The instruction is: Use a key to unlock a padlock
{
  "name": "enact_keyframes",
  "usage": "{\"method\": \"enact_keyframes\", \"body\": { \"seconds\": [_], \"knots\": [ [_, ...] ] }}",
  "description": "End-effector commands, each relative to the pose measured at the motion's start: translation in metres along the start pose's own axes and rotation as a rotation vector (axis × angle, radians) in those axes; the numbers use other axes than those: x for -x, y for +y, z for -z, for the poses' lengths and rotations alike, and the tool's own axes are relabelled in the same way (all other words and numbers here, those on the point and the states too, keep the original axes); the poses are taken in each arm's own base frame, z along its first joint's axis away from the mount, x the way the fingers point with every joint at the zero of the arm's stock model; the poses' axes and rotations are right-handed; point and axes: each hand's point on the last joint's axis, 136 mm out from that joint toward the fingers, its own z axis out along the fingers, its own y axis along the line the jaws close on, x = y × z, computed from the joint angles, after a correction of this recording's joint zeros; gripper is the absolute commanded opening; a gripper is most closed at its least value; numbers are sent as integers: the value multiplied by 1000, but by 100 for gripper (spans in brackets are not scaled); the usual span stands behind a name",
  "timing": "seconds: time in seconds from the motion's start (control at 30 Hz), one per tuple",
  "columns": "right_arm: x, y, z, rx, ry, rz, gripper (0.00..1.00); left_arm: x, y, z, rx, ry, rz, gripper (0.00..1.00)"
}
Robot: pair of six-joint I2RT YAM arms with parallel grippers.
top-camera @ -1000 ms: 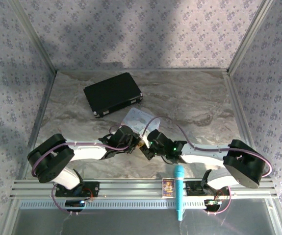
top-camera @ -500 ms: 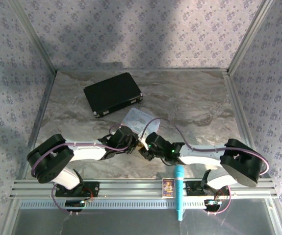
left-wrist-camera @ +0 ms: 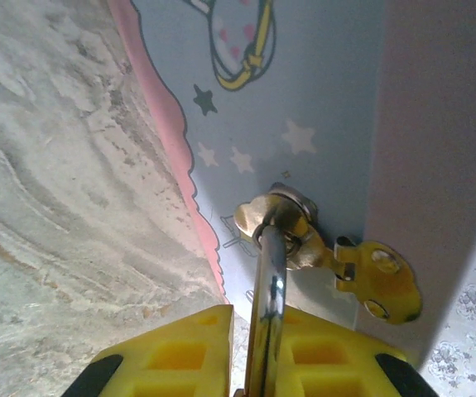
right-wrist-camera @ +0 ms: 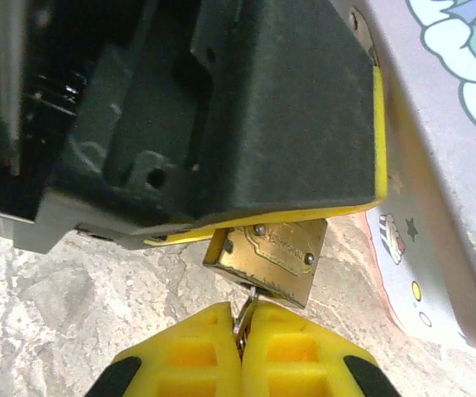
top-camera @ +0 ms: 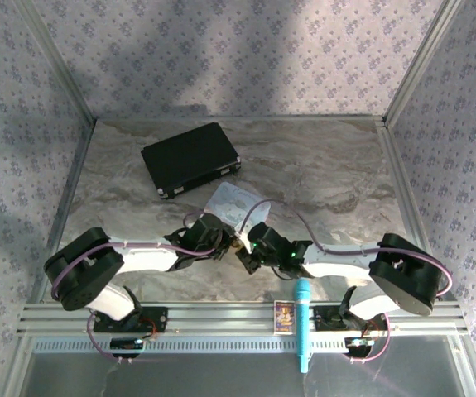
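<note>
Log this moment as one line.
left end effector: shut on padlock shackle | right end effector: shut on key at padlock's underside | shackle: through tin clasp

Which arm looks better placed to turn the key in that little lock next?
The right, I'd say. The right gripper is shut on the key, whose tip meets the bottom of the padlock. The left gripper is clamped on the shackle, apparently steadying the lock.
</note>
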Motion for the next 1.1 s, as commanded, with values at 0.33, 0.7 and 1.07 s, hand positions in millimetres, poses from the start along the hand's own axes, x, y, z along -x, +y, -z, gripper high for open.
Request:
{"method": "enact_keyframes", "body": {
  "seconds": [0.33,0.7,1.07],
  "knots": [
    [13,-35,19,105,-119,-450,3,-21,-6,3,-47,80,-2,0],
    [1,-49,33,15,-79,-556,40,-15,4,5,2,44,-20,0],
    [-2,-95,63,-268,-84,-761,60,-19,17,-3,73,44,-92,0]
  ]
}}
